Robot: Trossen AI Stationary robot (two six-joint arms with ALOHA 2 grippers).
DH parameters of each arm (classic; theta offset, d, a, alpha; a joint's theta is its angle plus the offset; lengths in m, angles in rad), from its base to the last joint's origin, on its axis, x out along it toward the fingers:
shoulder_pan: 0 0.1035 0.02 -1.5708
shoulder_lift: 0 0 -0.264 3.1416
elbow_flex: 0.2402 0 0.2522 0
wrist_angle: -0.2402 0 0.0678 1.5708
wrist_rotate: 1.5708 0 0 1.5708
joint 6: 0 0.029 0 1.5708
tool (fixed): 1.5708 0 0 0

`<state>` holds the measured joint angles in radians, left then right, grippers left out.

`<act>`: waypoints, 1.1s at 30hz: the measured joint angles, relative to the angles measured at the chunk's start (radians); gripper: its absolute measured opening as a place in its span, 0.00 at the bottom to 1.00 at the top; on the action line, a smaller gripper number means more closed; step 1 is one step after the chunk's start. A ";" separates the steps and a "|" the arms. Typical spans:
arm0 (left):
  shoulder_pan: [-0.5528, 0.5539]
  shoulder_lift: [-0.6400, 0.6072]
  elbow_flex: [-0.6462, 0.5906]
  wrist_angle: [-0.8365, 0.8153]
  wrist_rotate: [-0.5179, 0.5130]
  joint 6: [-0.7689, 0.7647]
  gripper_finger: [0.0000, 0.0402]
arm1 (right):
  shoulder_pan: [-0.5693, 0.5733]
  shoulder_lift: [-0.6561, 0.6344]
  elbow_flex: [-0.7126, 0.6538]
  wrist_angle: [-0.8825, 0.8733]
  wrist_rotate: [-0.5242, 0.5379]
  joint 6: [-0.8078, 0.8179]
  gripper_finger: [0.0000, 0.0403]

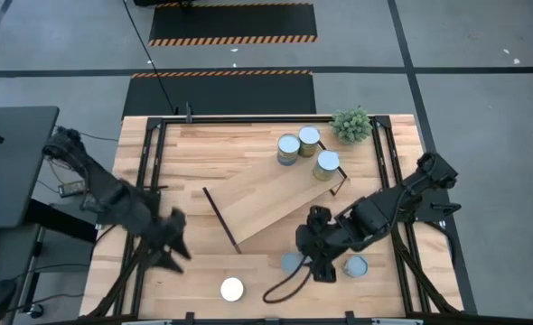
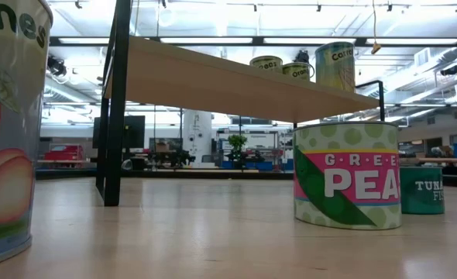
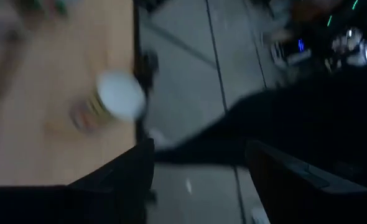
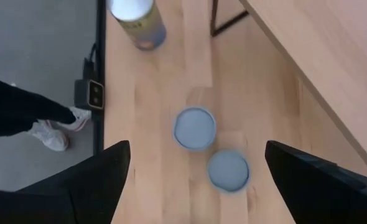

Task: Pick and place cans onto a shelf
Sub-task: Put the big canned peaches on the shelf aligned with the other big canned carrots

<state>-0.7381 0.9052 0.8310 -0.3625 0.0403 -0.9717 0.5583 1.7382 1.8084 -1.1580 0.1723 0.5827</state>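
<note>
We count three round-topped tins (image 1: 300, 146) on the light-wood shelf (image 1: 266, 203), apparently three remaining on the table; both dark grippers, left (image 1: 172, 242) and right (image 1: 313, 248), gape empty.

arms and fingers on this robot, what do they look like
Both arms are dark, near-black, built of chunky jointed segments. The left arm and right arm each end in a two-finger gripper: left gripper, right gripper. In the wrist views the fingers are broad, flat, matte black wedges. A black cable loops above the table from the right arm's wrist. No markings are legible.
</note>
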 joint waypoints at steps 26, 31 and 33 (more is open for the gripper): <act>-0.275 0.699 0.000 0.196 -0.361 -0.221 0.91 | 0.037 0.029 0.038 0.013 0.127 -0.062 0.94; -0.205 0.774 0.000 0.258 -0.362 -0.214 0.99 | 0.037 0.028 0.038 0.013 0.162 -0.069 0.94; -0.182 0.791 0.000 0.295 -0.371 -0.192 0.99 | 0.037 0.028 0.038 0.013 0.177 -0.070 0.94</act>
<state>-0.9205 1.6967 0.8314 -0.0678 -0.3310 -1.1641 0.5953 1.7664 1.8462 -1.1446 0.3496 0.5129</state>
